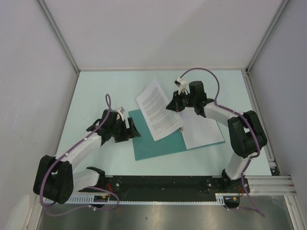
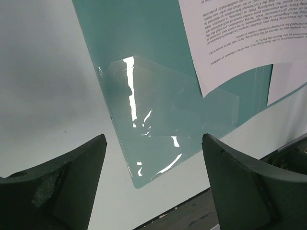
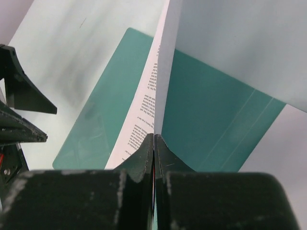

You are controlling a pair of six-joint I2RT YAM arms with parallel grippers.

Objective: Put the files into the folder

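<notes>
The folder (image 1: 152, 144) lies open and flat near the middle of the table (image 1: 96, 91), a little closer to the near edge than to the far one. I see the blank sheet (image 1: 205, 130) resting over its right part, reaching toward the table's right edge. The printed sheet (image 1: 154, 108) sits at an angle across the folder's middle, its near end over the teal card and its far end pointing toward the far edge. Its right side is lifted off the surface.

My right gripper (image 3: 154, 139) has its fingers pinched together on the edge of that printed sheet. From the right wrist view the paper stands edge-on, text on the left face.

My left gripper (image 2: 153, 184) hovers just beside the folder's left edge, fingers spread wide with nothing between them. Ahead of it I see a clear pocket (image 2: 163, 120) on the folder's inner face, glinting.
</notes>
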